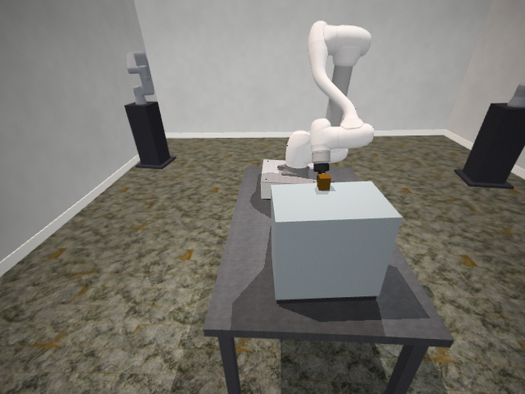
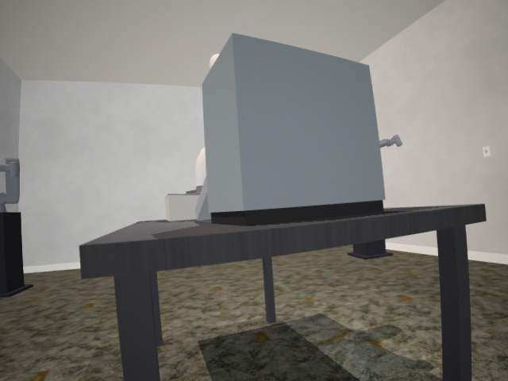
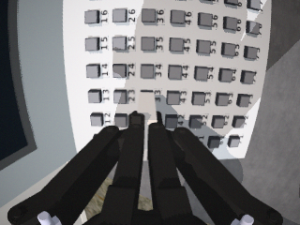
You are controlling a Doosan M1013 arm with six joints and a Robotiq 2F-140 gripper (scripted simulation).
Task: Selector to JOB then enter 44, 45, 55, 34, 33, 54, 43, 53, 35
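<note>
The end effector [image 1: 321, 167] [image 3: 146, 104] has a pale, narrow stick between its fingers, presumably so that the stick's tip can press one key without catching its neighbours. They reach over the lower rows, by key 33 [image 3: 146, 91], which is mostly covered; whether they touch it I cannot tell. Just beyond are key 34 [image 3: 147, 71], key 44 [image 3: 175, 71], key 43 [image 3: 173, 97] and key 35 [image 3: 148, 43], none visibly lit, packed closely enough that a sideways slip could enter a wrong one. The names run sideways beside the keys in the wrist view, so the layout needs careful reading. The selector cannot be made out, nor can its mode

The keypad [image 3: 75, 94] is on the machine [image 1: 330, 254] [image 2: 307, 123], facing the arm [image 1: 321, 63] [image 2: 200, 167], likely so it can reach the keys directly. That puts the machine's bulk between the exterior camera and the end effector. An orange block [image 1: 323, 181] shows at its far top edge, its purpose unclear. The table [image 1: 250, 263] [image 2: 286, 241] carries both; farther off stand dark pedestals [image 1: 146, 133] [image 2: 11, 254], well apart from the work
</note>
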